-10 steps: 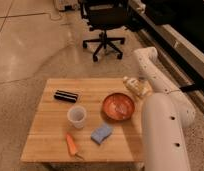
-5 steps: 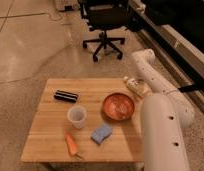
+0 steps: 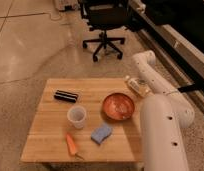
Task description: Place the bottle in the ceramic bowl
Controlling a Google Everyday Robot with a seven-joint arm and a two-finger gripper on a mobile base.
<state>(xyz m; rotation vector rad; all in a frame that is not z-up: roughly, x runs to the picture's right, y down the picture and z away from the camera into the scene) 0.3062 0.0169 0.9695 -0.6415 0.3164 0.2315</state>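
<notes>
The small pale bottle [image 3: 135,84] lies tilted at the table's far right edge, just beyond the reddish-orange ceramic bowl [image 3: 118,106]. My gripper [image 3: 144,90] is at the bottle's right end, at the tip of the white arm [image 3: 147,70] that bends down from above. The gripper is largely hidden by the arm and the bottle. The bowl sits on the right half of the wooden table [image 3: 50,130], and nothing shows inside it.
A translucent plastic cup [image 3: 77,116] stands mid-table. A black flat object [image 3: 66,96] lies at the far left, a blue sponge [image 3: 101,133] and an orange carrot [image 3: 72,144] near the front. An office chair [image 3: 104,30] stands behind the table. My white arm's body [image 3: 162,135] fills the right side.
</notes>
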